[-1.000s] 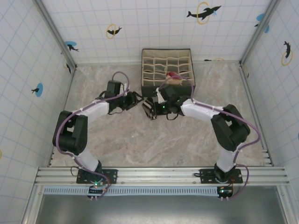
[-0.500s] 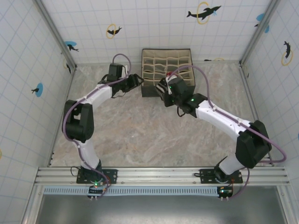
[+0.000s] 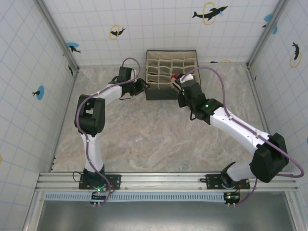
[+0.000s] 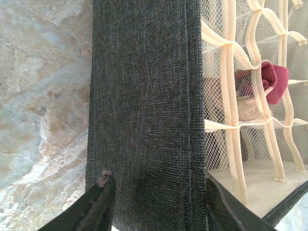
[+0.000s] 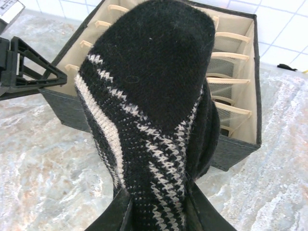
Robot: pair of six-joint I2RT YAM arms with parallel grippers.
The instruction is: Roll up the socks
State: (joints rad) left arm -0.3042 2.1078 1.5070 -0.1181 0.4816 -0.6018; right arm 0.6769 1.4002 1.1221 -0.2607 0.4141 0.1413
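Observation:
The black sock (image 5: 149, 72) with grey-white stripes is a rolled bundle, and my right gripper (image 5: 159, 207) is shut on its lower end. It hangs just above the front edge of the dark fabric organizer box (image 3: 161, 94), with my right gripper (image 3: 182, 91) in front of it. The peach sock (image 3: 178, 77) lies rolled in one cell, and its dark red end (image 4: 273, 82) shows through the mesh dividers. My left gripper (image 4: 159, 192) straddles the box's left wall (image 4: 144, 96). One finger presses the outside and the other sits inside. My left gripper (image 3: 143, 86) meets the box at its left front corner.
The box stands against the tiled back wall (image 3: 159, 29), with cream dividers (image 5: 231, 55) forming several small cells. Marble tabletop (image 3: 159, 139) stretches in front of the box. Tiled side walls close in on both sides.
My right arm has carried the black sock from just in front of the box up over its front edge. My left arm has reached to the box's left wall and its jaws have narrowed onto it.

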